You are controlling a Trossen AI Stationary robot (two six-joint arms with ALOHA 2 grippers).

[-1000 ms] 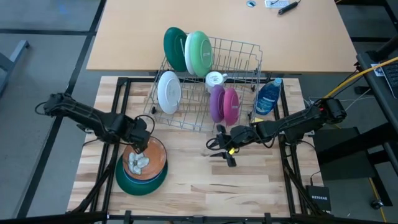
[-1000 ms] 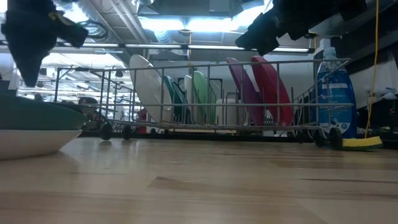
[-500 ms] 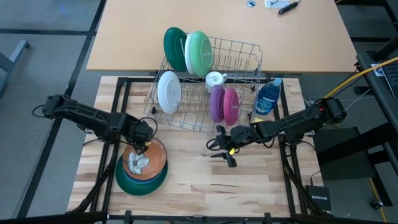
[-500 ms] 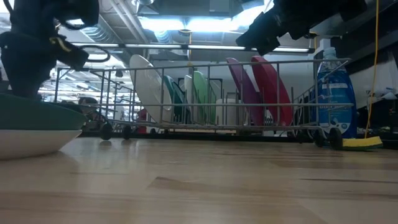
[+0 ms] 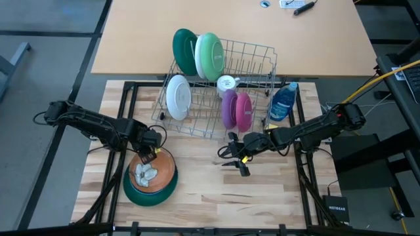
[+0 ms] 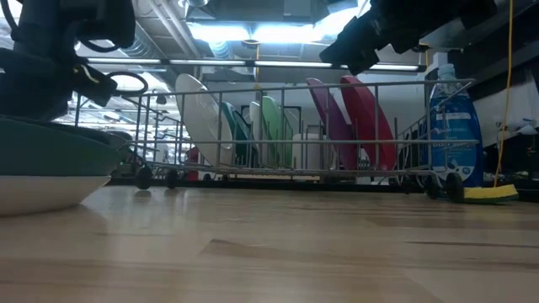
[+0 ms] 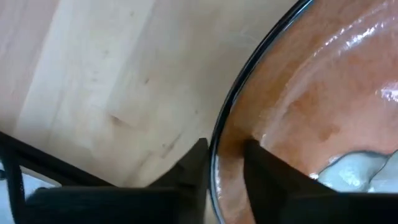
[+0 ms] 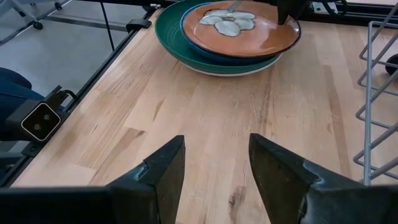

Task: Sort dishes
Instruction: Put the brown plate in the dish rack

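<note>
Left of the table: the left gripper sits at the far rim of an orange plate, which rests in a dark green bowl. Only the left wrist view shows the grip itself: the two dark fingers straddle the plate's dark rim, one outside and one inside, closing on it. The right wrist view shows a pale flower pattern at the plate's centre, seen from above as pale blotches.

Centre: a wire dish rack holds, upright, a dark green plate, a light green plate, a white plate, a purple plate and a pink plate. The low view shows all five standing on edge.

Right: the right gripper hovers above bare wood, fingers spread, empty. A blue soap bottle stands beside the rack; its label is unreadable. A dark box below the table reads "NETGEAR".
</note>
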